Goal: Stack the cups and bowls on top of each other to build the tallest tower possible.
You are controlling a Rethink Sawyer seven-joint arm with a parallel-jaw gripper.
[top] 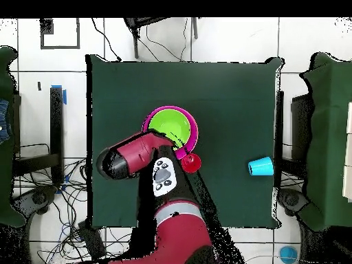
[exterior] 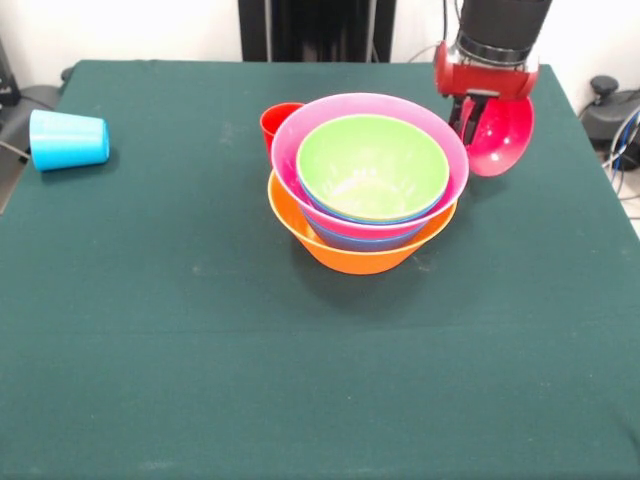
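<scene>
- The tower (exterior: 367,200) stands in the middle of the green table (exterior: 200,350).
- The big orange bowl (exterior: 345,250) is at the bottom because it is the widest, so it keeps the stack steady.
- A blue bowl (exterior: 365,238) sits inside it, then the pink bowl (exterior: 300,135), another bit of blue rim, and the lime green bowl (exterior: 370,165) on top. Each one fits into the one under it.
- The gripper (exterior: 478,112) is holding the small red bowl (exterior: 500,135) by its edge. The bowl hangs tipped on its side, with its open part facing the front camera.
- The small red bowl is up in the air just beside the tower, on the right in the front view. I think it is going on top next, since it is the smallest bowl.
- The arm (top: 134,155) comes down from above, and its wrist points straight down at the table.
- The red cup (exterior: 277,122) stands right behind the tower, touching or nearly touching the pink bowl.
- The light blue cup (exterior: 68,140) lies on its side, far away near the table's edge. It is not part of the stack yet.
- I cannot see a green cup.
</scene>
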